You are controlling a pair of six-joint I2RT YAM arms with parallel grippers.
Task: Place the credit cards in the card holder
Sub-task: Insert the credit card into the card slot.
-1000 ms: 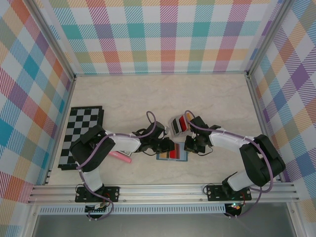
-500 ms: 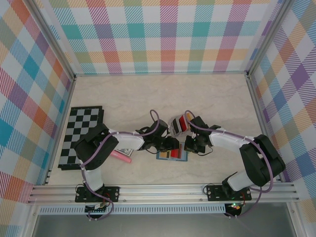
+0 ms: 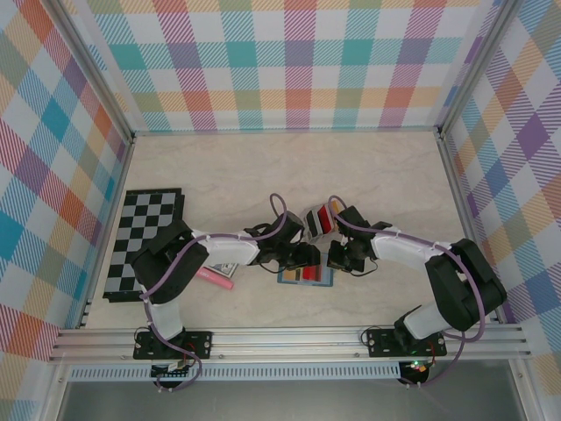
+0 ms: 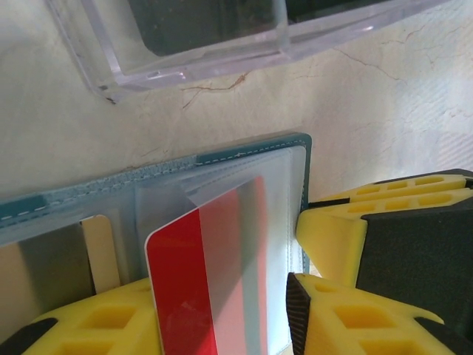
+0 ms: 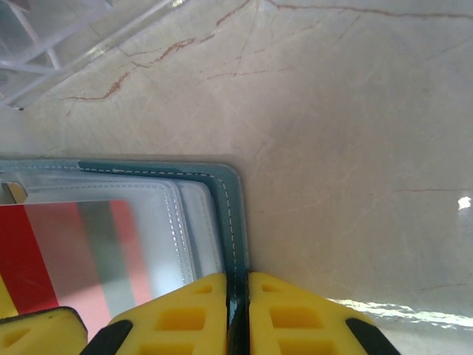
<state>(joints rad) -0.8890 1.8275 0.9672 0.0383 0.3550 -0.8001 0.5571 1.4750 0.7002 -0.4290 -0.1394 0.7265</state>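
- Since the earlier frame, the left gripper (image 3: 303,256) has edged right, over the holder (image 3: 320,279). The right gripper (image 3: 337,256) is unmoved at the holder's right edge.
- Top view: pale marble table (image 3: 263,175), plaid walls (image 3: 298,70). A checkerboard (image 3: 145,241) lies at left, a pink stick (image 3: 215,278) beside the left arm, and a clear box (image 3: 317,219) just behind the holder.
- Left wrist: jaws parted and released. The red card (image 4: 185,296) sits between them in the holder's clear sleeve, with a gap on one side.
- Right wrist: the right gripper (image 5: 236,299) is clenched on the holder's teal edge (image 5: 233,214).
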